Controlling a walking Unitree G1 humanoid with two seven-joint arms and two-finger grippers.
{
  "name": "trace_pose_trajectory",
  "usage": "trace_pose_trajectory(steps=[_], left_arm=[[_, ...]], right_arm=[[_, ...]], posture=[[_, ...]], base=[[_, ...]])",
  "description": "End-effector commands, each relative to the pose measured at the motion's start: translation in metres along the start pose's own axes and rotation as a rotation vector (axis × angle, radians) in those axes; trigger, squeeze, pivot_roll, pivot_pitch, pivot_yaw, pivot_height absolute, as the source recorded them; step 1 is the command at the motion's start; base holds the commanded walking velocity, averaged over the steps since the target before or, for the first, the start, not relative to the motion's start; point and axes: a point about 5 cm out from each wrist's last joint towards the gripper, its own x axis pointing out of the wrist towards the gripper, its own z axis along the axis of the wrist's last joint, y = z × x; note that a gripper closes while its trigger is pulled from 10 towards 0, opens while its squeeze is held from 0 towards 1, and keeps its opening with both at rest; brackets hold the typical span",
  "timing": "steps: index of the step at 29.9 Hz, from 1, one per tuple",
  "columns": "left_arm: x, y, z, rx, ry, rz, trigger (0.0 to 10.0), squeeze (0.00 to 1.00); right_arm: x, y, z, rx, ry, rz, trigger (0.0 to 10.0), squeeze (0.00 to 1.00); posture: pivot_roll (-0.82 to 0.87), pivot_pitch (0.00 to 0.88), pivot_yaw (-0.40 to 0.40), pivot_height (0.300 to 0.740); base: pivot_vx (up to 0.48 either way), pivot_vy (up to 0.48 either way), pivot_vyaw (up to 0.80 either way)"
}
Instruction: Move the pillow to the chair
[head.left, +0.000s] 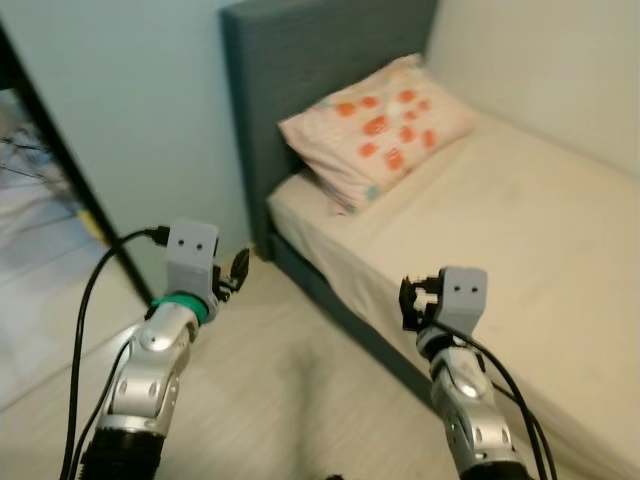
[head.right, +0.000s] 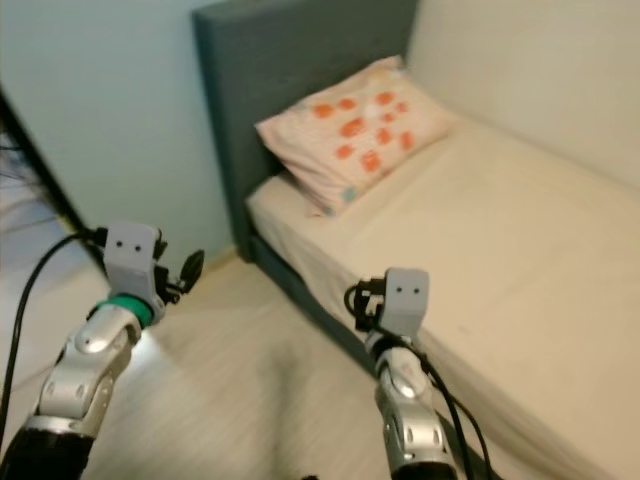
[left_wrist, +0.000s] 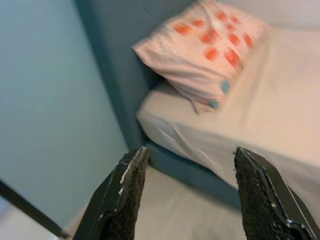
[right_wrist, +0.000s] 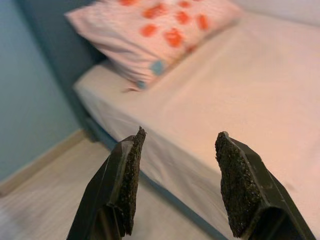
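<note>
Left end effector (left_wrist: 187, 192) fingers apart, empty, over the floor (head.left: 270, 390) near the bed's near-left corner. Right end effector (right_wrist: 177, 182) fingers apart, empty, at the bed (head.left: 540, 250) near edge. Pillow (head.left: 378, 125), pink with orange patches, lies at the far end of the bed, leaning on the grey headboard (head.left: 300, 60), well apart from both end effectors

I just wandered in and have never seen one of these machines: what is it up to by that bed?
The robot stands on the wooden floor beside the bed, both arms raised. The left gripper and right gripper have their fingers apart and hold nothing. The pink pillow with orange patches leans against the grey headboard, untouched. It seems to be approaching to pick it up.
</note>
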Motion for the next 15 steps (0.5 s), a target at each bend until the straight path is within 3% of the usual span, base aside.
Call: trace_pose_trajectory(steps=[1,15], left_arm=[[-0.0016,0.0024,-0.0093,-0.003,0.033,0.011,10.0,0.00],[-0.0052,0.0040,-0.0128,-0.029,0.038,0.029,10.0,0.00]], right_arm=[[-0.0032,0.0028,-0.0079,0.002,0.034,0.002,10.0,0.00],[-0.0009,0.0048,-0.0109,-0.005,0.054,0.017,10.0,0.00]], posture=[[0.05,0.000,0.085,0.740],[0.06,0.000,0.068,0.740]], base=[[0.000,0.000,-0.80],[0.000,0.000,-0.80]])
